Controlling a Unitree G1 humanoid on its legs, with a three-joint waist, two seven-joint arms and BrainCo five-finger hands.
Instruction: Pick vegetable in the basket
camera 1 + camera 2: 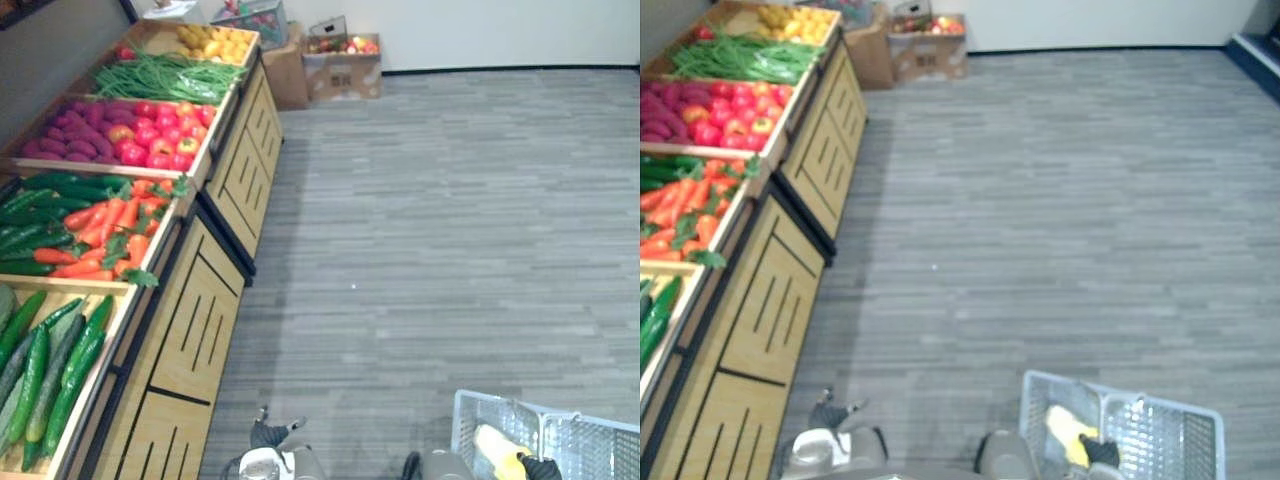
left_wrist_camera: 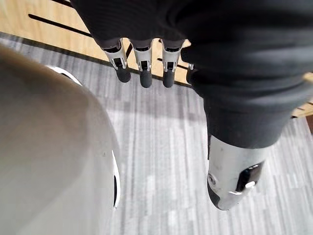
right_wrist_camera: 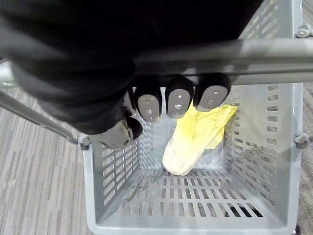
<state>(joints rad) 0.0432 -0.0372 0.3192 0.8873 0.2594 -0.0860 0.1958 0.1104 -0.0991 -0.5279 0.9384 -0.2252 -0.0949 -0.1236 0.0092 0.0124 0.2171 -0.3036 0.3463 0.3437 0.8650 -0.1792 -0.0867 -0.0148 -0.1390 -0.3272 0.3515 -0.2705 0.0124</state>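
Gripped basket handle [image 3: 274,51] in curled right hand [image 3: 178,103], leaving slack, empty left hand [image 2: 143,68] nearer the cucumbers [image 1: 40,370], lying lengthwise off its left.

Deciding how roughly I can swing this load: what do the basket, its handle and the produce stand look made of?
Basket: grey moulded plastic, judging by its matte slotted walls.
Handle, gripped by the right hand: smooth grey bar with a soft sheen; metal or plastic, unclear.
Stand: light wood or wood-look board, pale panels with dark slots.
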